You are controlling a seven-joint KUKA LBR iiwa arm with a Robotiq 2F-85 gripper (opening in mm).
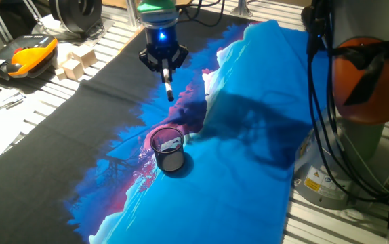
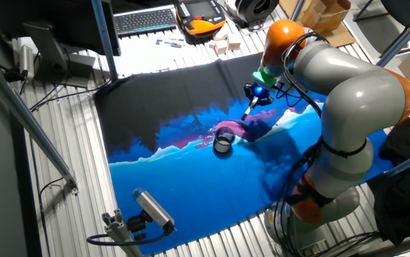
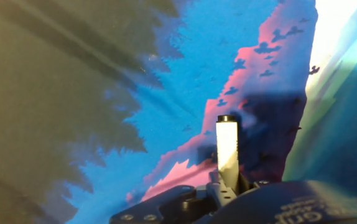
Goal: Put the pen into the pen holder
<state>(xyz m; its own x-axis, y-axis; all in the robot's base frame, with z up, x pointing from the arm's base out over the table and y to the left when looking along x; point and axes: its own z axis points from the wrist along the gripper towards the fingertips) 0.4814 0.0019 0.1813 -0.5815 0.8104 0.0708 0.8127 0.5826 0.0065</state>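
From one fixed view I count one gripper [image 1: 164, 64] clamped on one pen [image 1: 168, 86], which hangs tilted above the printed cloth [image 1: 249, 163], and one pen holder [image 1: 168, 150] standing upright nearer the camera, apart from the pen. From the other fixed view I see the same single pen [image 2: 250, 111] just beside the one holder [image 2: 223, 140]. In the hand view, one white barrel [image 3: 226, 152] juts from the closed fingers.

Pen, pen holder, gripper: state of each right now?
pen: clamped in the fingers, hanging near-vertical above the cloth, not in the cup.
pen holder: upright on the blue cloth, open top, pale scrap inside, no pen in it.
gripper: shut on the pen, raised above the cloth, off to the side of the holder.
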